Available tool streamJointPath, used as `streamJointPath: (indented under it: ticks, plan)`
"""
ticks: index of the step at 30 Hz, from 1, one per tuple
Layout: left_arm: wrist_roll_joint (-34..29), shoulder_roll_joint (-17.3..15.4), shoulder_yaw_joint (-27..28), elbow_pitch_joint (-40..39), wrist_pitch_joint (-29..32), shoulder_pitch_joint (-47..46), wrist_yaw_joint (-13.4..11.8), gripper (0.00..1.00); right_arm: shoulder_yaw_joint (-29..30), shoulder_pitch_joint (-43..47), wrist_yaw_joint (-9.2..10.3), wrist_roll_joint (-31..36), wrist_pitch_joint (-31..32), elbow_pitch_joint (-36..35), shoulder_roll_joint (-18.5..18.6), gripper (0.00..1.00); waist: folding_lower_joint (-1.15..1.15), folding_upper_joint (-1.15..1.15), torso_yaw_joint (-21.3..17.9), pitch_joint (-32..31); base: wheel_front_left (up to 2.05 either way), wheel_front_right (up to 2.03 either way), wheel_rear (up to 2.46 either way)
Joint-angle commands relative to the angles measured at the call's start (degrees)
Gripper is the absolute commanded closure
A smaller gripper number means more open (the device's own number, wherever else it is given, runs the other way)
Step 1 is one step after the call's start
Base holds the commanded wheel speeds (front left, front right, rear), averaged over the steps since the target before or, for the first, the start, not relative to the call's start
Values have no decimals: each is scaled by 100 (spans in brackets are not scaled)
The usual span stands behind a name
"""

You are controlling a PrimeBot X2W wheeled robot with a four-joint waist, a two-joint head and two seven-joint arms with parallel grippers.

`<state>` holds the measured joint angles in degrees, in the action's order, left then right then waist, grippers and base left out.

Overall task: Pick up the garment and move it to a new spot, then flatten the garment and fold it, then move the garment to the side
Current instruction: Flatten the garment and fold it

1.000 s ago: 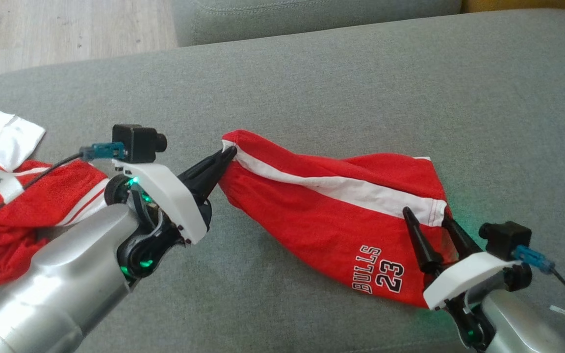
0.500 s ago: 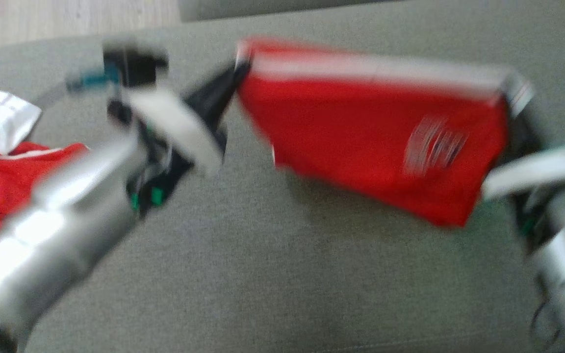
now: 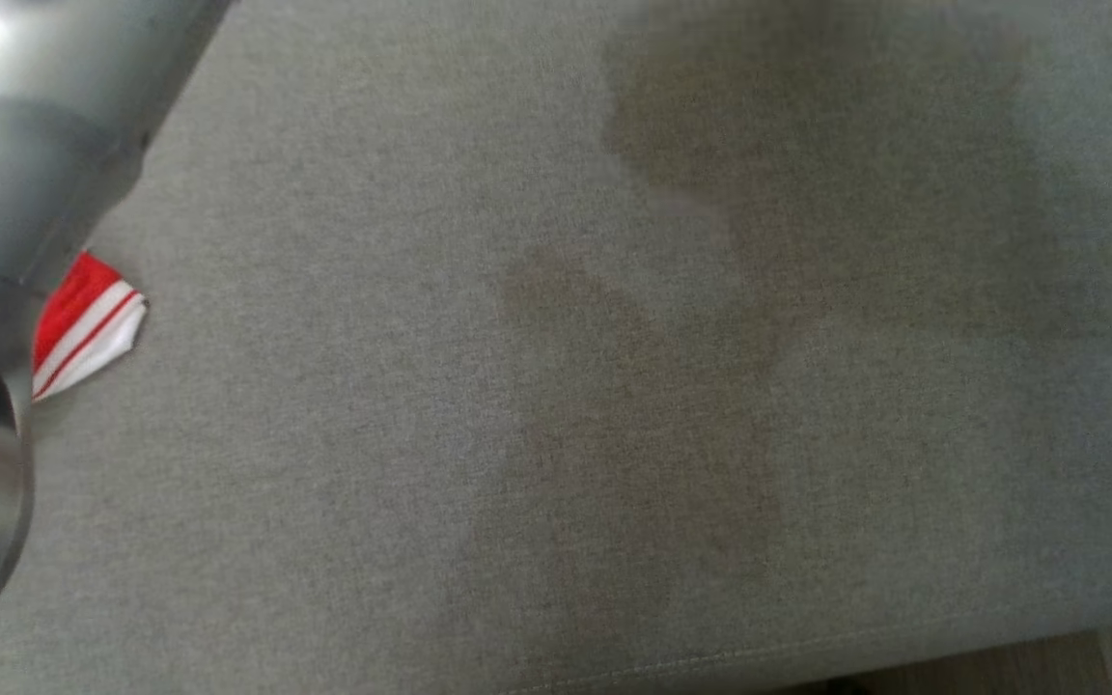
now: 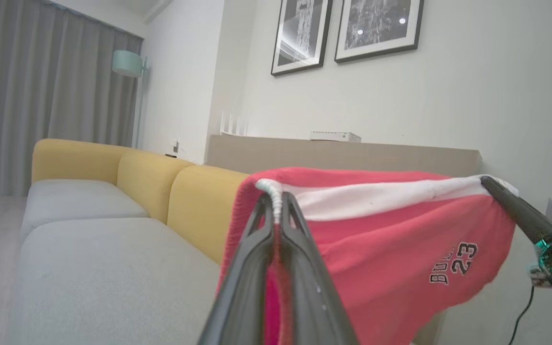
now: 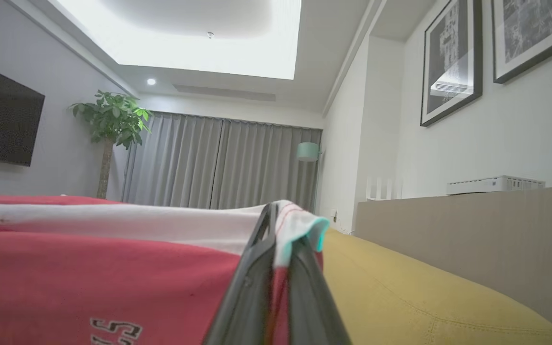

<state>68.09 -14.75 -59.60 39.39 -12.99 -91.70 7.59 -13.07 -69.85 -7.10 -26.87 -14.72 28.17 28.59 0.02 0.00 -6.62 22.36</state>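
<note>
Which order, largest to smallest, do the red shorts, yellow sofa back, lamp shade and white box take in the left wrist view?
1. red shorts, though nearest the camera
2. yellow sofa back
3. lamp shade and white box: too alike to rank

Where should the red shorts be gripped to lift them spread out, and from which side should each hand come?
Probably the two ends of the white stripe, each hand coming from its own outer side. With the left hand and right hand shut there, the stripe stretches as the top edge and the red shorts hang spread below it.
</note>
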Motion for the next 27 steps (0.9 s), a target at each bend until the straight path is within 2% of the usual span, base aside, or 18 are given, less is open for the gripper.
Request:
streamJointPath:
  ticks: [1,5,9,13,16,18,23,27]
  plan:
    - [48,-162,151,-56,-72,-147,-10,100,-81,48,-39,30,-28,-139,89,100,-2,0,-26,115,0,0,0]
    - [149,-305,-103,-275,-159,401,-10,100,-196,436,-39,-59,-28,-269,108,100,-2,0,41,145,0,0,0]
    - [69,-471,-318,-564,-194,1323,-10,100,-73,1435,-39,-171,-28,-517,32,100,-2,0,170,84,0,0,0]
    - [-270,-502,-131,-1101,-198,2691,-10,100,145,2881,-39,-215,-28,-854,-145,100,-2,0,236,-155,0,0,0]
    - [-787,-528,78,-1284,-199,3929,-41,100,318,4043,-39,-155,-28,-1165,-285,100,-2,0,236,-486,0,0,0]
    - [-1189,-475,257,-1453,-199,4693,-187,100,568,4820,-39,-81,-28,-1464,-431,100,-2,0,257,-665,0,0,0]
    - [-1746,-309,773,-2022,-200,6562,-406,100,1004,6687,-39,57,-28,-2173,-679,100,-2,0,231,-1181,0,0,0]
    - [-1966,-370,878,-2426,-200,7671,-575,100,1291,7890,-39,116,16,-2791,-819,100,-2,0,227,-1467,0,0,0]
